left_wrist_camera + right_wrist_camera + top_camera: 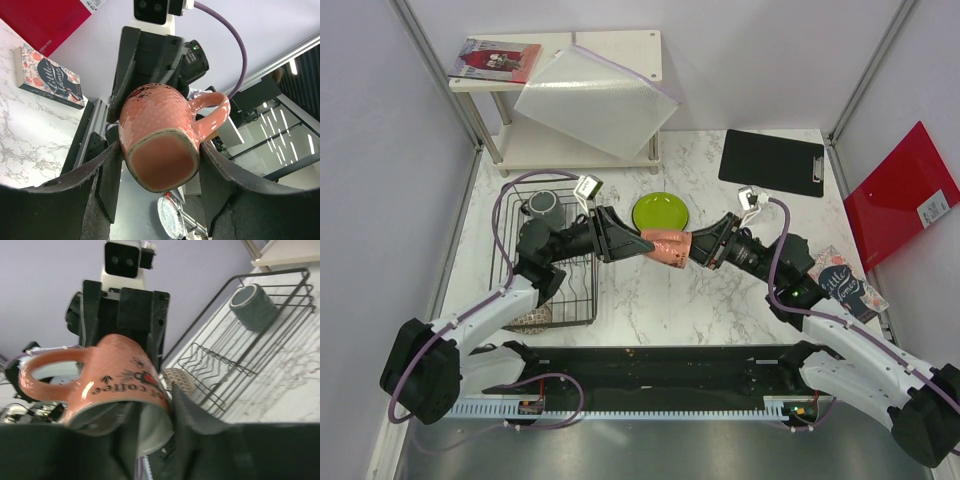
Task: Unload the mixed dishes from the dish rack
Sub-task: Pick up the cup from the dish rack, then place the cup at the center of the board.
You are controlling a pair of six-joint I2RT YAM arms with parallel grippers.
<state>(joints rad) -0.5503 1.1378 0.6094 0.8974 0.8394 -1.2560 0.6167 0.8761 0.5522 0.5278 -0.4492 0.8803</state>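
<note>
A small pink cup (668,245) with a handle and "coffee" lettering hangs in the air over the table middle, lying on its side between both grippers. My left gripper (645,243) grips its base end (165,145), with its jaws on either side. My right gripper (695,250) holds the rim (115,380), one finger inside the mouth and one outside. The black wire dish rack (510,270) lies at the left with a dark grey-green mug (544,205) at its far end and a brown speckled bowl (532,316) at its near end. A lime-green plate (660,211) lies on the table. The red patterned plate and the clear glass are out of view.
A white two-tier shelf (570,90) stands at the back left with a translucent sheet and a red book on it. A black clipboard (772,160) lies at the back right. A red folder (900,195) leans on the right wall, and a floral book (845,285) lies beside the right arm.
</note>
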